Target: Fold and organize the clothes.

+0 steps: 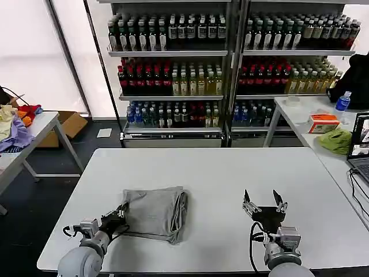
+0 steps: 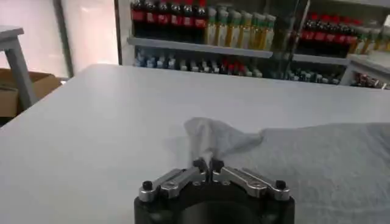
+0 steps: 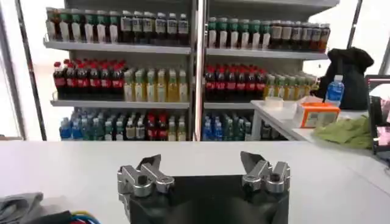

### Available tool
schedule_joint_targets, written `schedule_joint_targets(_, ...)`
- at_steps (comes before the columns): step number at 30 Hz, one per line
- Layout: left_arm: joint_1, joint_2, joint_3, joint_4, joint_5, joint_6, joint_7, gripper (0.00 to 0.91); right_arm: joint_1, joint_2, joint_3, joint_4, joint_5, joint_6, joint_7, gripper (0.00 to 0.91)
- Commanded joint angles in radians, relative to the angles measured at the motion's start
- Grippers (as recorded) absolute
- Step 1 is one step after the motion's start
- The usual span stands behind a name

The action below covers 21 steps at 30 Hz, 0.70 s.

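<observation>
Shirt (image 1: 155, 212) in light grey lies folded into a rough square on my white surface (image 1: 230, 173), toward the near left side, with its thicker folded edge running down the side that faces my right arm. My left gripper (image 1: 122, 211) sits low at the shirt's left edge, and from the left wrist view I see its fingers (image 2: 201, 165) drawn together on a small peak of the cloth (image 2: 210, 137), which stands pinched up just above the surface while the remainder of the fabric spreads flat beyond it. My right gripper (image 1: 264, 203) sits near the front edge of the surface, well apart from the shirt, pointing away from me toward the shelves; its fingers (image 3: 150, 164) are spread wide and have hold of nothing, with bare surface between them. Behind the surface stand shelves of bottled drinks (image 1: 173, 57). On a side table to my right I see an orange box (image 1: 323, 122) and a lime-green cloth bundle (image 1: 335, 140), and on another table to my left a heap of coloured fabrics (image 1: 17, 124).
</observation>
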Motion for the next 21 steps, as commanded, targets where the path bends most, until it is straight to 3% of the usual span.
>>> schedule_joint_targets(1,0.002,-0.002,-0.004,0.009,-0.002,-0.001,0.008,0.01,-0.001,0.004,-0.002,0.005,0.0,0.001,-0.001,0.907)
schedule_joint_targets(8,-0.008,0.044,-0.097,0.032,-0.002,-0.014,0.024,0.0,0.0,0.0,0.007,0.013,0.002,0.001,0.0,0.907)
schedule_joint_targets(11,-0.036,0.136,-0.226,0.046,-0.02,-0.011,0.03,0.0,0.008,-0.003,0.002,0.019,0.003,-0.004,0.001,0.907)
schedule_joint_targets(15,-0.031,0.327,-0.382,0.067,-0.085,0.0,0.032,0.0,0.024,-0.005,-0.009,0.014,0.004,-0.008,0.003,0.907)
schedule_joint_targets(21,-0.001,0.488,-0.518,0.109,-0.118,-0.007,0.046,0.0,0.039,-0.004,-0.035,0.009,0.004,-0.009,0.002,0.907)
